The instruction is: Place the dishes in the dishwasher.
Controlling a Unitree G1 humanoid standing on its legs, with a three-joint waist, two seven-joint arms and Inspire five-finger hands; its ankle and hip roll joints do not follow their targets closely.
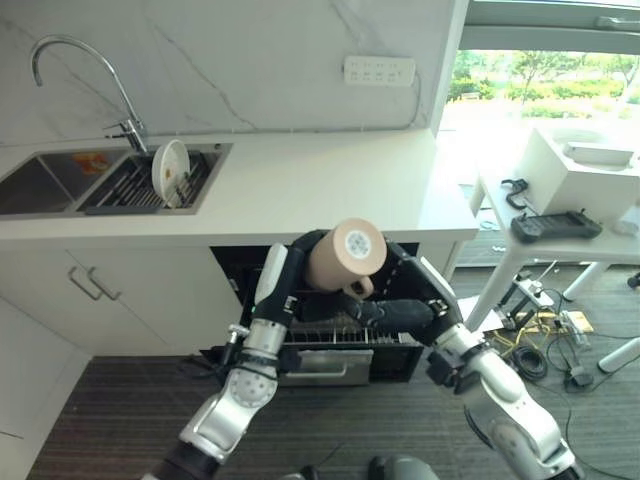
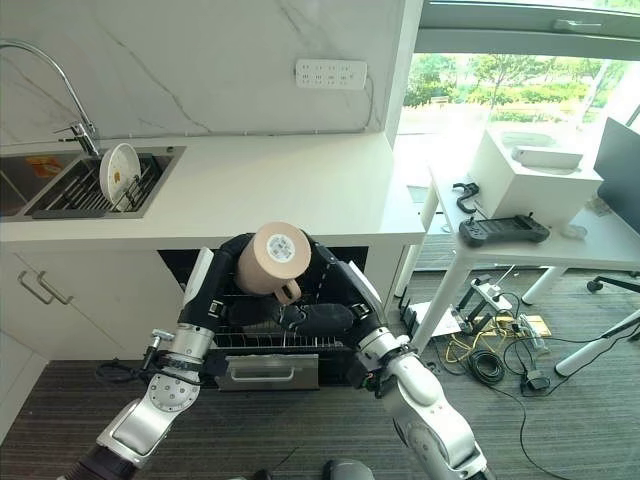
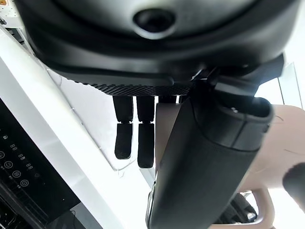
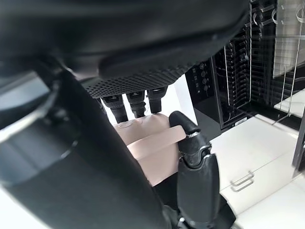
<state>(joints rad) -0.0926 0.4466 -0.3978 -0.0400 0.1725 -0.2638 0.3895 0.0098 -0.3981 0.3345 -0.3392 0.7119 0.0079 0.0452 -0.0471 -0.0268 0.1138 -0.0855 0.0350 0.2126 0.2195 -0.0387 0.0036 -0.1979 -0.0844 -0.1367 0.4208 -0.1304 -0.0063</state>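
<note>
So the robot's got a beige mug up in the air right in front of the open dishwasher, above the pulled-out rack and higher than the edge of the white countertop. Both hands are on it: the left hand has its straight fingers laid against one side with the thumb along the cup, and the right hand comes in from the other side with its thumb by the mug's handle and fingers still open, so the left one looks like the real grip. Looks like a handover or a re-grip before loading. To do it well, the robot probably wants one hand fully in charge before the other lets go, then tip the mug mouth-down and lower it slowly between the rack wires so the handle doesn't snag. Orientation right now: the mug's flat round base with a sticker on it faces up toward the head camera, so its long axis runs steeply, tilted a bit, with the mouth pointing down and away toward the rack. The handle sticks out on the lower side, toward the right hand. There's a white plate standing on edge in the sink rack, waiting for its turn I guess.
</note>
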